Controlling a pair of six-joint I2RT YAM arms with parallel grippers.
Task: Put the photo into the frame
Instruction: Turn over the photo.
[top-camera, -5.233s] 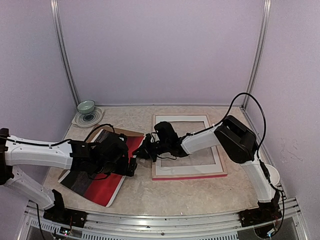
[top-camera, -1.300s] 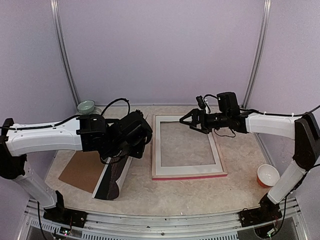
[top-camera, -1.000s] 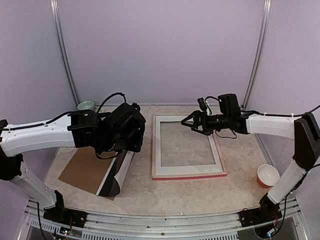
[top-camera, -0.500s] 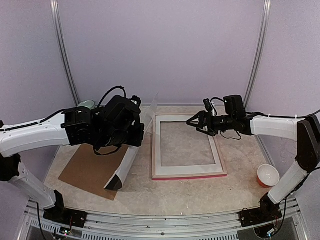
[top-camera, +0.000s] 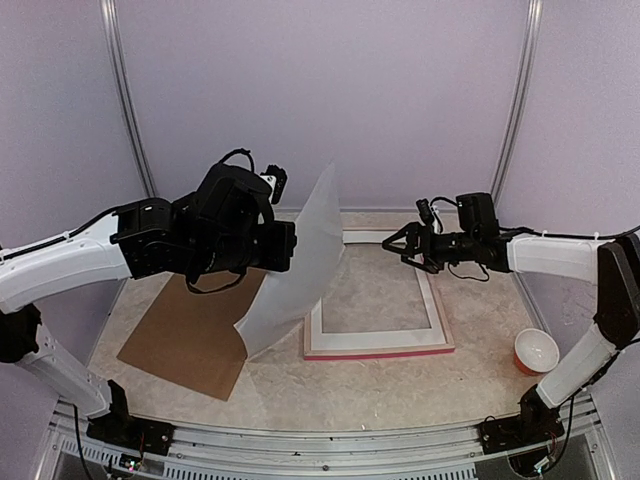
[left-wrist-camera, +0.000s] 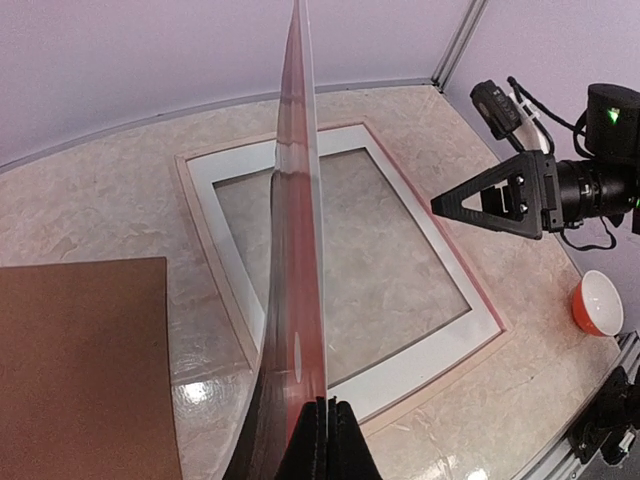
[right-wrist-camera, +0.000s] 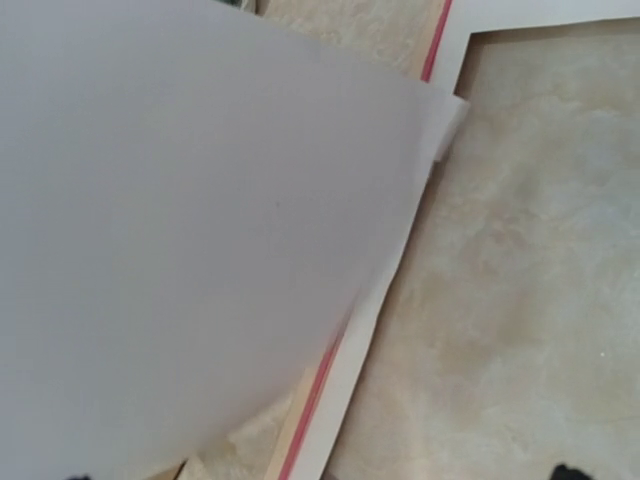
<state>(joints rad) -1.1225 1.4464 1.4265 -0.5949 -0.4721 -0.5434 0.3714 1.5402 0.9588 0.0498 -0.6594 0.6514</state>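
The photo (top-camera: 295, 265) hangs in the air over the frame's left side, its white back towards the top camera. In the left wrist view the photo (left-wrist-camera: 298, 250) stands edge-on with its red face showing, and my left gripper (left-wrist-camera: 328, 410) is shut on its near edge. The frame (top-camera: 380, 352) lies flat on the table with a white mat board (top-camera: 375, 338) inside it. My right gripper (top-camera: 408, 243) hovers open and holds nothing above the frame's far right corner. The right wrist view shows the photo's white back (right-wrist-camera: 180, 220) over the frame's pink rail (right-wrist-camera: 315, 385).
A brown backing board (top-camera: 185, 340) lies flat on the table left of the frame. An orange bowl (top-camera: 537, 350) stands near the right edge of the table. Purple walls close off the back and both sides.
My left arm has lifted the photo off the table and swung it right, towards the frame, its white back now towards the top camera. The right gripper has moved well to the right and up, and opened.
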